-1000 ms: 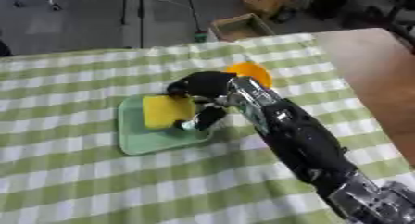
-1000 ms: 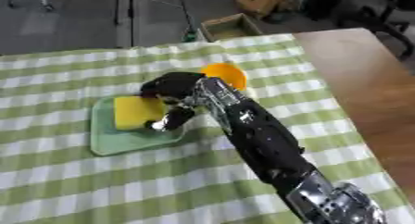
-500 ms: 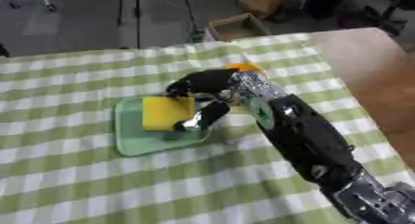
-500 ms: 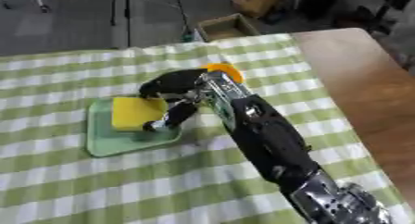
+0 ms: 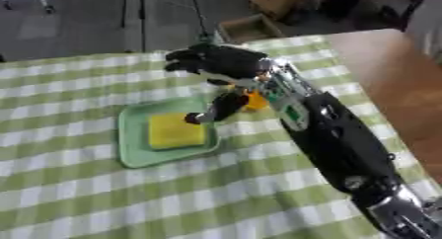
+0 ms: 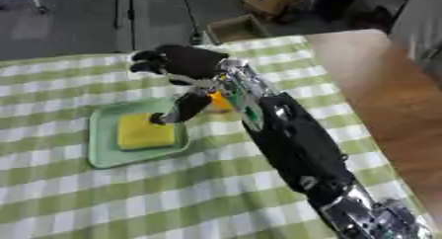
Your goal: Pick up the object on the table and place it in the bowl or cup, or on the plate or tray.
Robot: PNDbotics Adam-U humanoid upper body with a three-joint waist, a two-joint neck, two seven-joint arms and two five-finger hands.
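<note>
Lifted off the yellow block (image 5: 175,131), the right hand (image 5: 216,62) hovers above the tray (image 5: 131,151), fingers spread, empty

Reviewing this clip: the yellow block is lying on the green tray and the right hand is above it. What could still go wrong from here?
The right hand hangs over the green tray with its thumb pointing down beside the yellow block; pulling back low could catch the block or nudge the tray. An orange object sits partly hidden under the wrist, so the forearm might knock it on the way out.
</note>
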